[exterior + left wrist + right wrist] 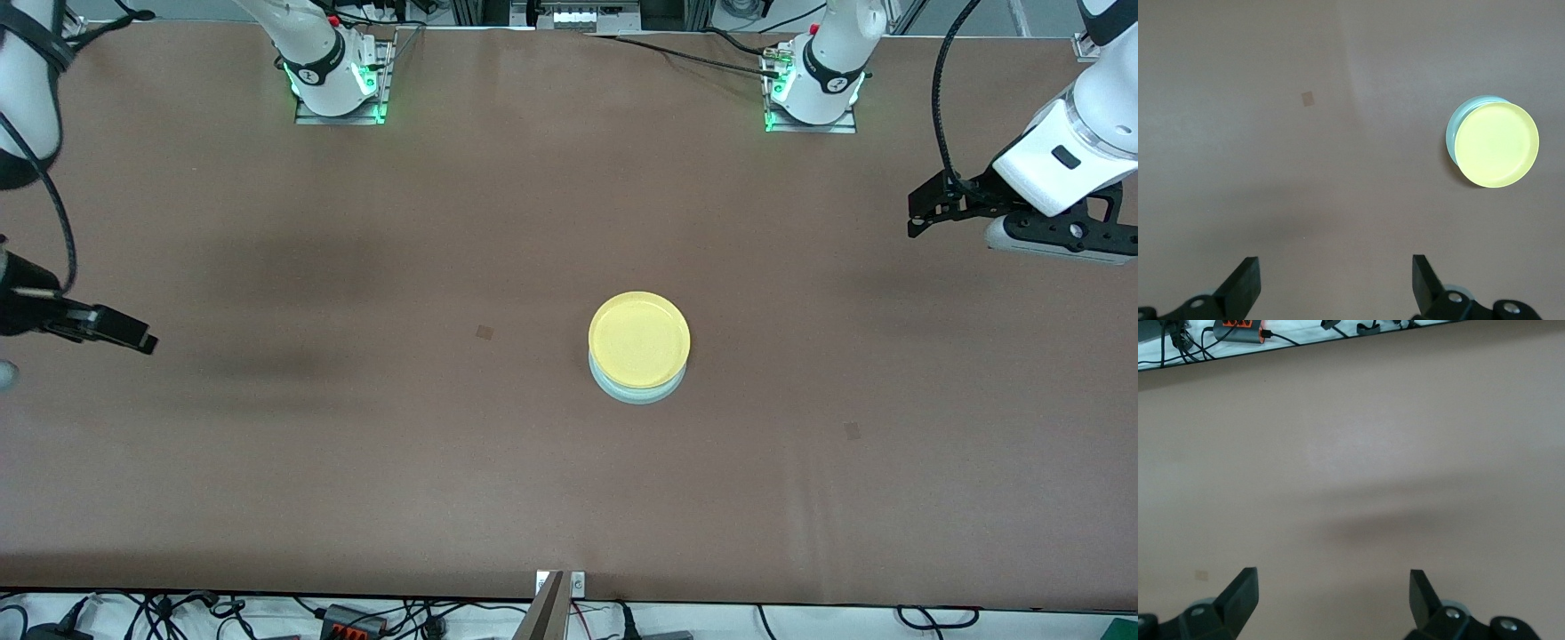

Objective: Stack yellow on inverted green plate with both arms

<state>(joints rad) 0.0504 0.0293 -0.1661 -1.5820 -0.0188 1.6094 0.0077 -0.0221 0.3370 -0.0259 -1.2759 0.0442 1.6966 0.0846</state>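
Observation:
The yellow plate [638, 340] lies rim up on the pale green plate [636, 392] in the middle of the table. Only a crescent of the green plate's edge shows under it. Both also show in the left wrist view, the yellow plate [1498, 145] over the green plate [1455, 123]. My left gripper [916, 216] is open and empty, up over the table's left-arm end, well apart from the stack; in its wrist view [1336, 277] only bare table lies between the fingers. My right gripper [142, 340] is open and empty over the right-arm end [1333, 593].
Two small darker squares mark the brown table cover, one [484, 332] beside the stack toward the right arm's end, one [852, 431] nearer the front camera toward the left arm's end. Cables and a power strip [1238, 329] lie past the table's front edge.

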